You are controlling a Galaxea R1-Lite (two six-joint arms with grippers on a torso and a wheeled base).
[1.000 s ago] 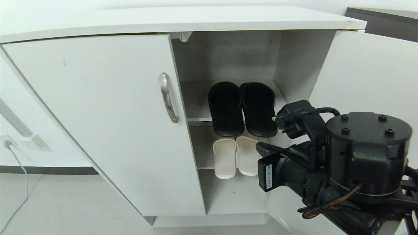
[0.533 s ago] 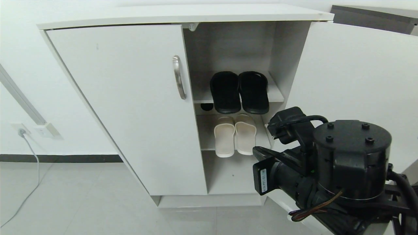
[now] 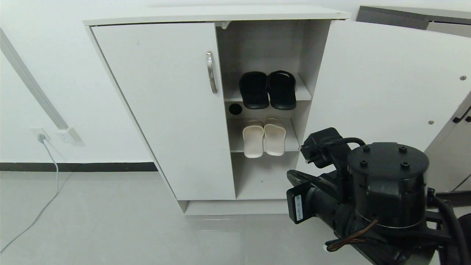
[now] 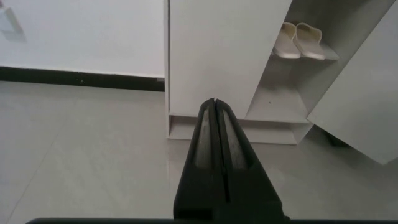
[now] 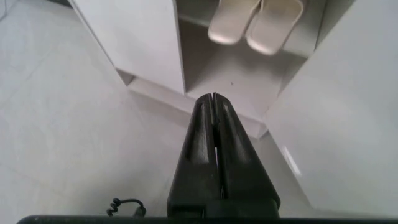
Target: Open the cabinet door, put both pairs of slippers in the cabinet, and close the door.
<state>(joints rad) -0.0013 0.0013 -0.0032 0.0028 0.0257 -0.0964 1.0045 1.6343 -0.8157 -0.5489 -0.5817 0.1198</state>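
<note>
Both my grippers are pressed closed with nothing between the fingers. My left gripper (image 4: 214, 106) hangs over the floor tiles (image 4: 87, 155) in front of the cabinet (image 3: 217, 13), well apart from both pairs of slippers. My right gripper (image 5: 213, 99) points at the foot of the cabinet opening, with the white slippers (image 5: 255, 18) on their shelf beyond its tips and not touching them.

In the head view the cabinet fills the upper middle of the frame. Its left door (image 3: 162, 110) is closed, with a metal handle (image 3: 210, 71) at its inner edge. The right door (image 3: 382, 84) stands wide open at upper right, and my right arm (image 3: 386, 184) sits below it at lower right. The black slippers (image 3: 254, 91) lie side by side on the upper shelf, their ends overhanging its front edge. The white slippers (image 3: 253, 141) lie side by side on the shelf below, also overhanging. A round hole (image 3: 234, 109) shows in the back panel between the two shelves.
</note>
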